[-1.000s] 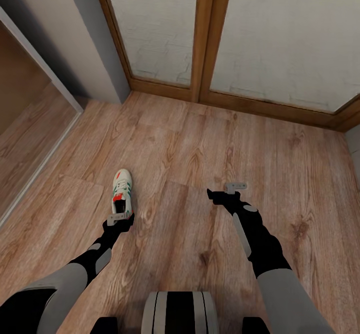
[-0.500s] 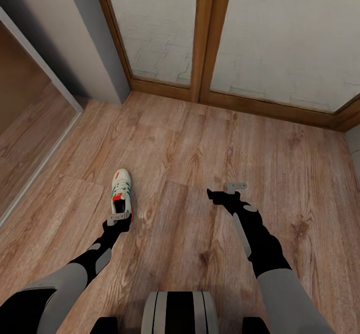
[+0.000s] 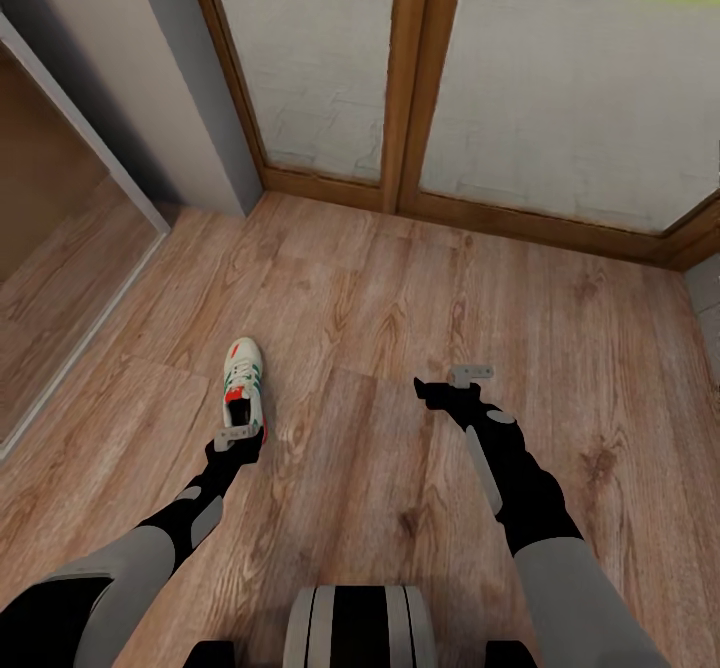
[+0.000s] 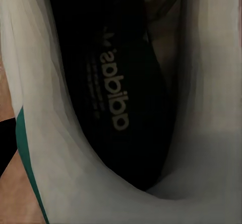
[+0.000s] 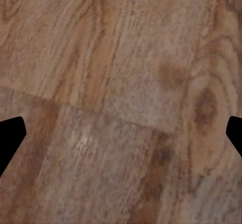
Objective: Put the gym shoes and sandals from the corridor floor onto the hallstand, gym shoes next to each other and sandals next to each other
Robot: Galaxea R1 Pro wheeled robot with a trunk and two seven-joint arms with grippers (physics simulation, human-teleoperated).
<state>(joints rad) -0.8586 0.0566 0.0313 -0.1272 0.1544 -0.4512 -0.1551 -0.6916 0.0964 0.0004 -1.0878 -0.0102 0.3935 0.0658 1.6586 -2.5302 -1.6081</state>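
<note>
Wide corridor floor of wood planks runs up to the glass doors. Starting to lift off it is one gym shoe, toe toward the doors, heel held in the left gripper. The left wrist view looks straight into its dark insole, so those jaws grip the collar. It looks light, with a soft upper and a firmer heel rim — keep hold there. Right gripper hovers over bare planks, jaws spread wide.

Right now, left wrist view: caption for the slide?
Close-up into a cream gym shoe, its dark insole with printed logo, green stripe at the edge.
</note>
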